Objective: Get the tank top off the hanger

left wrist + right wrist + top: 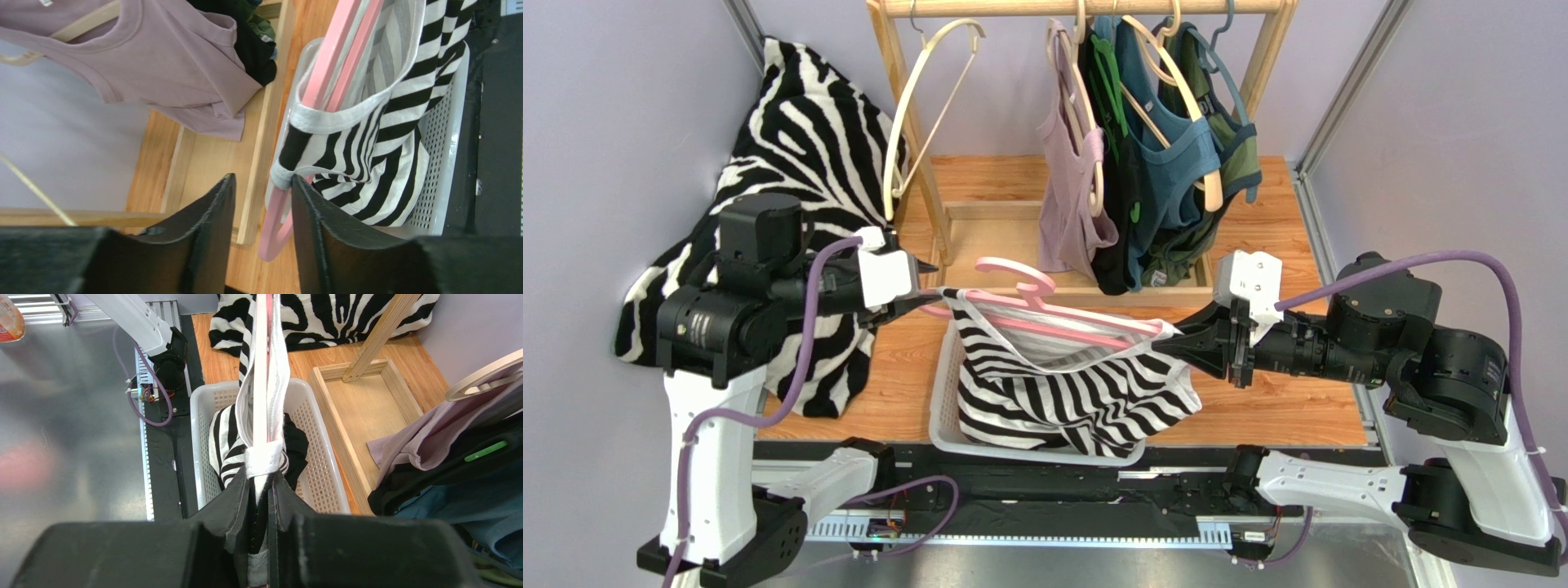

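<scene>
Hanging between the two arms, the striped tank top (1075,392) was on its pink hanger (1063,321), held up over a white mesh basket (940,404) at the near edge of the wooden table (1284,410). The lower folds of the top sagged down into the basket while its shoulders were stretched along the hanger bar.

On the right, the right gripper (1167,348) was clamped tight on the hanger's end, just where the top's white-edged strap wrapped round it. From its own wrist camera the two fingers looked pressed almost flat together on pink bar and cloth alike.

On the other side, the left gripper (934,298) sat at the hanger's far end with its fingers (209,220) standing apart. The strap and the curved pink tip lay in line with the gap. I could not tell whether either finger touched them.

Behind all this stood a wooden rack (891,86) with a lilac top (1069,196), darker tops on their own hangers and one bare hanger (918,110). A zebra-print cloth (805,135) was draped at the left.
</scene>
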Robot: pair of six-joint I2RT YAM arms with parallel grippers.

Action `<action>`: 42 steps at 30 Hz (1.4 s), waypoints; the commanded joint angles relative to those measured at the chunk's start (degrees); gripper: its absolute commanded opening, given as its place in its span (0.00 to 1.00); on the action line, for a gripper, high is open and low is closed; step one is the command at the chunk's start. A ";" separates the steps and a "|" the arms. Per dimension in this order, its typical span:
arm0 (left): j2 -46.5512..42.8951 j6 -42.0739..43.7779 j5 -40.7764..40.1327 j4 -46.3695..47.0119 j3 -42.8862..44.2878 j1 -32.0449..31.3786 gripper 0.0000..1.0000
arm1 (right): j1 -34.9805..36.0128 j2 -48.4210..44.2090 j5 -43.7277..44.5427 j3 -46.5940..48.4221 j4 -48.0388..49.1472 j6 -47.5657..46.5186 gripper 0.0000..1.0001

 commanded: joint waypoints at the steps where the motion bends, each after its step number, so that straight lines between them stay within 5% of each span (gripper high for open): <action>1: 0.26 2.66 -0.47 -18.51 -1.15 -3.00 0.43 | 0.16 0.13 -1.40 2.49 4.27 -0.98 0.00; 21: -0.36 0.03 0.66 -18.51 -1.42 -7.75 0.35 | 0.16 1.80 -2.27 3.72 4.62 -1.68 0.00; 42: 2.28 -3.93 5.05 -18.42 2.62 -11.62 0.37 | 0.15 5.67 -5.79 -1.38 14.63 -0.98 0.00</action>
